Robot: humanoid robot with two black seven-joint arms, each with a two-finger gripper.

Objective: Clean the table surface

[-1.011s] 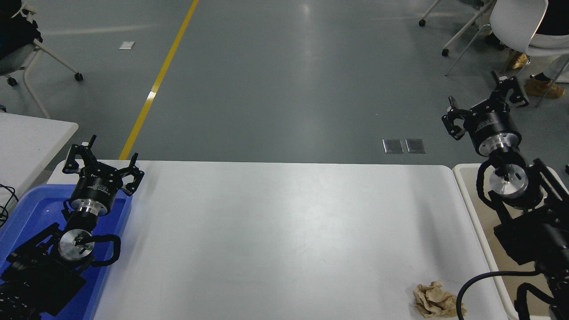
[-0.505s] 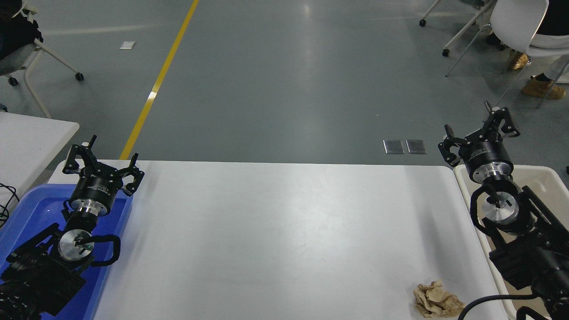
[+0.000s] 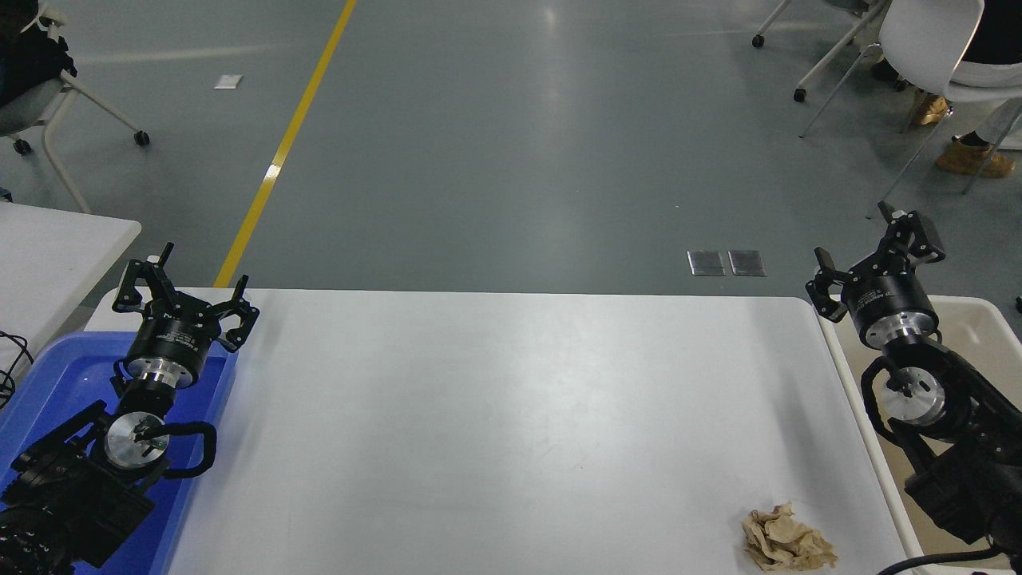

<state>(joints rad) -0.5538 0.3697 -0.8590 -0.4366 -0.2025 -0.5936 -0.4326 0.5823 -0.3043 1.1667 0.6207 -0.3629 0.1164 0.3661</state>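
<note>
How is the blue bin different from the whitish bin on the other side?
The blue bin sits at the table's left end; the whitish bin sits at its right end. The blue bin is bright blue, the whitish bin pale cream. The left gripper hangs over the blue bin, the right gripper over the whitish bin's far edge. Both are open-topped trays.

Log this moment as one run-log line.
right gripper: open, over cream bin | left gripper: open, parked | crumpled paper: on table surface

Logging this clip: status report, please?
Left end effector open, parked over blue bin. Right end effector open, over beige tray. Table surface: crumpled brown paper near right corner.
</note>
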